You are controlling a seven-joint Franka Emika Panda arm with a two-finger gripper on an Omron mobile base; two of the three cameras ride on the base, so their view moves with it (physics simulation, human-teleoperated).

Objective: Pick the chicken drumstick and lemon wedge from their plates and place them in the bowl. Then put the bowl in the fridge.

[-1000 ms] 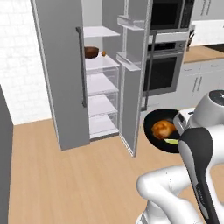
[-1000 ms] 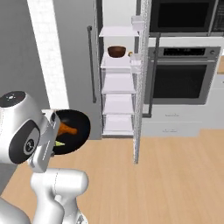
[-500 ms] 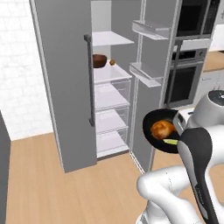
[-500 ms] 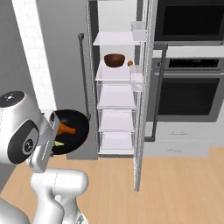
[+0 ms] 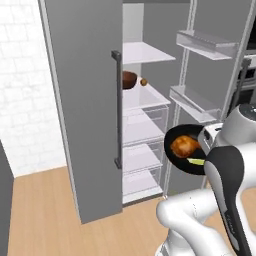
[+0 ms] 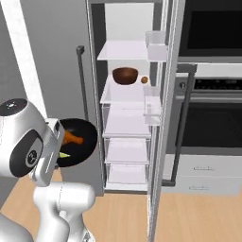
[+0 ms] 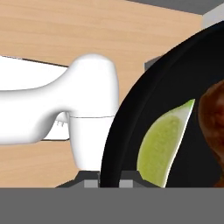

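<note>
the gripper point(image 7: 109, 175) at the bottom centre of the hand view is pinched shut on the rim of the black bowl point(image 7: 131, 122). inside lie the lemon wedge point(image 7: 164, 142) and, at the right edge, the chicken drumstick point(image 7: 212, 127). in the left base view the bowl point(image 5: 175, 155) hangs right of centre, before the open fridge point(image 5: 85, 100), whose shelf holds a small brown bowl point(image 5: 129, 79).

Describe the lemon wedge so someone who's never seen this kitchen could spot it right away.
Find the open fridge, then the black bowl that the gripper holds up in front of it. Inside lie two things: the lemon wedge is the small pale yellow-green crescent, far smaller than the glossy orange-brown drumstick beside it.
</note>
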